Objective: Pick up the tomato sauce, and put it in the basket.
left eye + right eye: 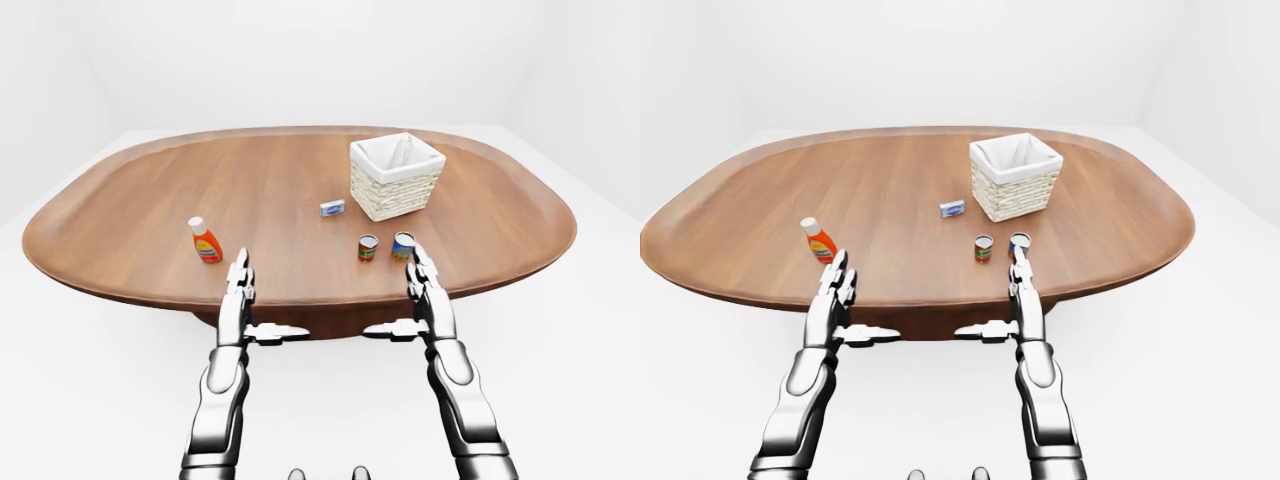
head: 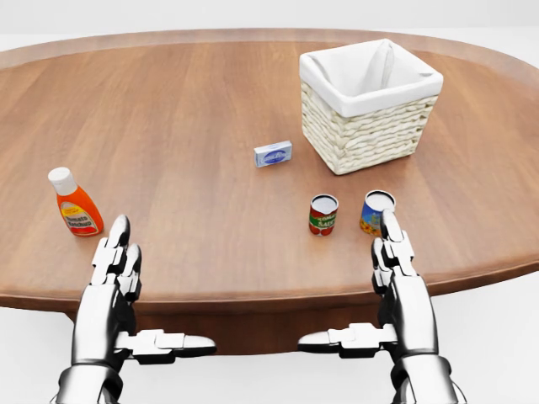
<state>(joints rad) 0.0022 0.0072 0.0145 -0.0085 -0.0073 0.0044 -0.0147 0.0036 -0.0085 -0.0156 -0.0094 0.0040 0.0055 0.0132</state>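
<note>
White walls are surrounding an oval wooden table (image 2: pixel 185 109) where the empty cloth-lined wicker basket (image 2: pixel 369 108) is sitting far right, both hands are hovering open-fingered at the near edge, and the upright tomato sauce can (image 2: pixel 322 214) is standing just left of the right hand (image 2: pixel 396 261), farther off than the left hand (image 2: pixel 114 269).

Bare wood lies between the red-labelled tomato sauce can (image 2: pixel 322 214) and the white-lined wicker basket (image 2: pixel 368 126); the blue-labelled can (image 2: pixel 376 211) crowds its right, just beside it.
</note>
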